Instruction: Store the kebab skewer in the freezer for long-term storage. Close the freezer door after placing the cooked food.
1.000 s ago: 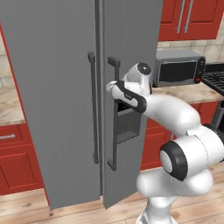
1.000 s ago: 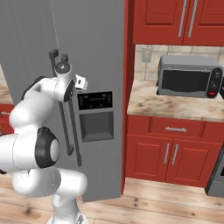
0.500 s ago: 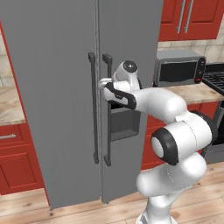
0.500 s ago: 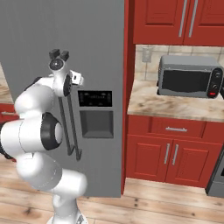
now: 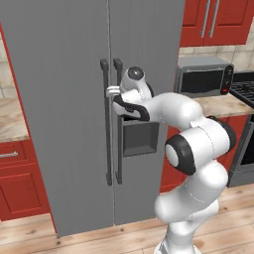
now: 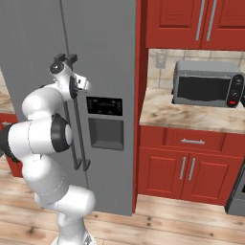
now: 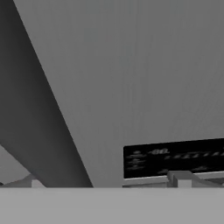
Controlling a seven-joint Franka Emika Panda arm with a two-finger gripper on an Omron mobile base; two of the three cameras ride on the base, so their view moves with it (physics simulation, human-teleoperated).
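The freezer door, tall and grey with a dark dispenser recess, lies flush with the plain door beside it. My gripper is pressed near the top of its long dark bar handle. From the right base the gripper sits high against the door, above the recess. The hand view has the grey door face, the dark handle running diagonally and the dispenser panel. My gripper is open and holds nothing. The freezer's inside and the kebab skewer are hidden.
A grey microwave stands on the counter right of the fridge, with red cabinets above and below. A stove edge is at far right. The plain fridge door has its own handle.
The freezer door, slightly ajar a second ago, has swung flush with the other door. My hand followed it leftward, up to the handles.
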